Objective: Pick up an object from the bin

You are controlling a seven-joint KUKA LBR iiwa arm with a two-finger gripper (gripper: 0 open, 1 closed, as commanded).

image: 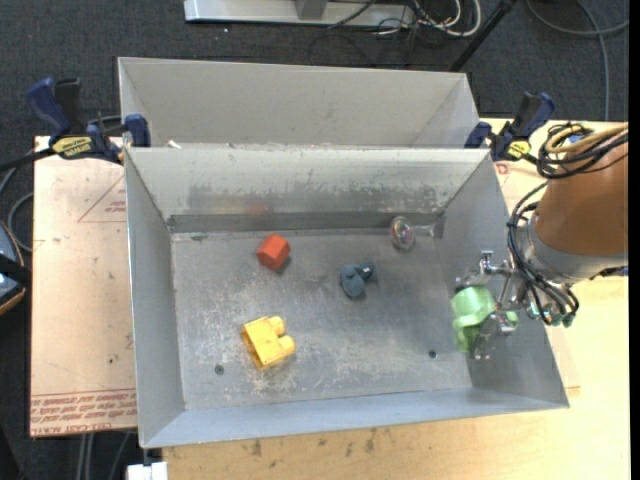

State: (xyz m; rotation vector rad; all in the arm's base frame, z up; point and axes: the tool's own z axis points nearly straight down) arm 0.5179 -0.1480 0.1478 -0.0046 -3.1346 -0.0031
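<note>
My gripper hangs low at the bin's right side, close to the sloping right wall. A light green lumpy thing sits right against it on its left, where the floor meets that wall. Whether the green thing is gripped or only touched is hidden by the wrist. A small blue-grey thing lies on the floor to the left of the gripper, well apart from it. A small shiny pinkish thing rests near the back wall.
A red block lies at the back left of the floor. A yellow block lies at the front left. The arm with its orange cover and cables reaches in over the right rim.
</note>
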